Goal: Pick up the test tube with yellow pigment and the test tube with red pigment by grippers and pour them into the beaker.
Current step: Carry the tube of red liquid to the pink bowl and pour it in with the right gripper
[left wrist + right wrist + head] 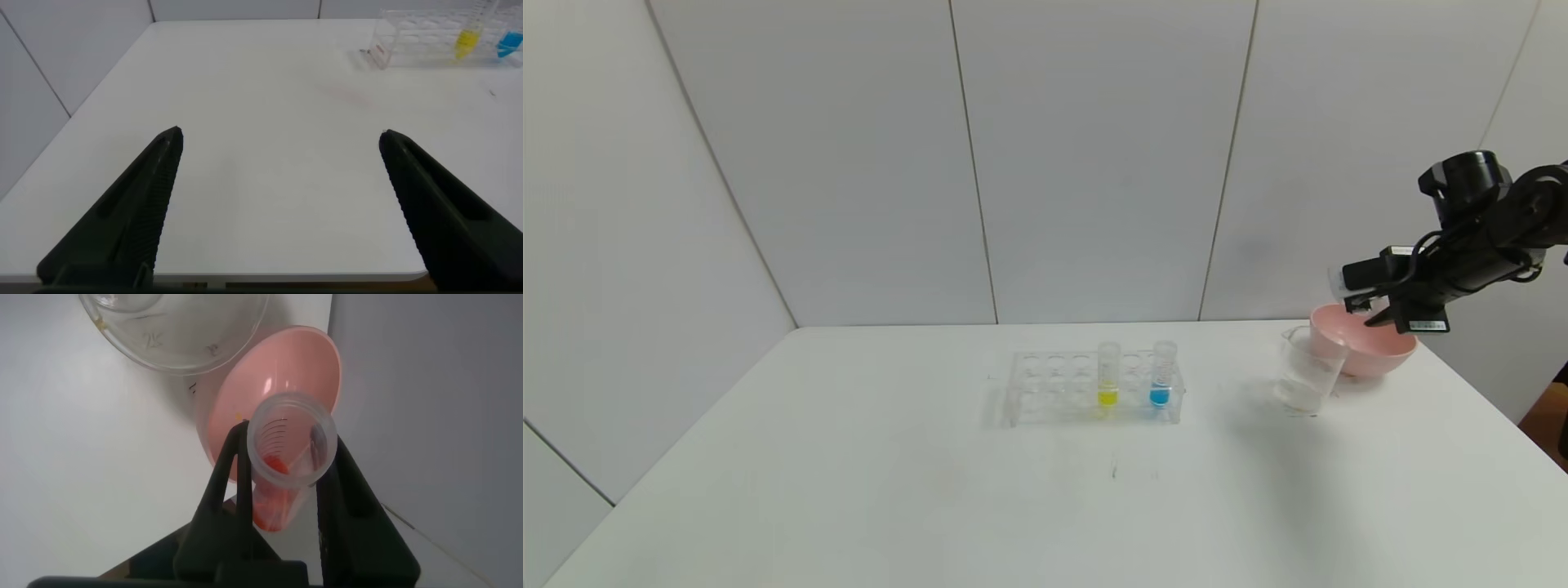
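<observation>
Head view shows my right gripper [1349, 292] raised at the 3 o'clock side of the white table [849, 474], above the pink bowl [1380, 351] and just beyond the beaker [1305, 371]. My right wrist view shows its black fingers [347, 486] clamped on either side of the test tube with red pigment [292, 441], whose ridged open rim faces the camera; a little red-orange liquid sits inside its clear wall. Seen from that wrist, the tube's mouth lies over the bowl's smooth pink rim, with the beaker's clear round lip close by.

My left gripper [282, 143] is parked over the table's near left edge, its tapered, ribbed fingers spread wide with nothing between them.

At 12 o'clock from the table's middle stands a clear plastic rack [1093, 390] with round wells. The test tube with yellow pigment [1108, 376] stands upright in it, well apart from both grippers, and a blue-liquid tube [1162, 376] stands at its 3 o'clock, near it. Both are clear, conical-bottomed, with ridged rims
</observation>
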You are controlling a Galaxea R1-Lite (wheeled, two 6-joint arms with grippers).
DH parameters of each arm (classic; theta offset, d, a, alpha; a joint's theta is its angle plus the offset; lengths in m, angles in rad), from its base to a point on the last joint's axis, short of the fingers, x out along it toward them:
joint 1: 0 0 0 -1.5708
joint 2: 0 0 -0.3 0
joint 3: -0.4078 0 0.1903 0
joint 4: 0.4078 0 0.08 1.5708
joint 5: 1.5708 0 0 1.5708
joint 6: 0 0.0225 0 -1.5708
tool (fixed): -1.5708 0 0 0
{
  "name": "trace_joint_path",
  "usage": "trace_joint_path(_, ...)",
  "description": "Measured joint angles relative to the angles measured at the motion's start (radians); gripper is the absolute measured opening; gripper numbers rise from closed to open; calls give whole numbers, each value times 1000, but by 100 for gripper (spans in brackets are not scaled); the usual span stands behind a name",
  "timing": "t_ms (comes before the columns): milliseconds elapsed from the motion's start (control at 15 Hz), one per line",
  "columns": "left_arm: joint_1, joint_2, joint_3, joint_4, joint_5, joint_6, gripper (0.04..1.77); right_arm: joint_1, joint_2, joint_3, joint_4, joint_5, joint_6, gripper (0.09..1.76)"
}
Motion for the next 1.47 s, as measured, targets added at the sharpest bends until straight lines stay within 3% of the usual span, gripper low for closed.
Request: trace_joint_path(1467,0,0,0,0,0,0,172,92,-17,12,-3,-242,-34,51)
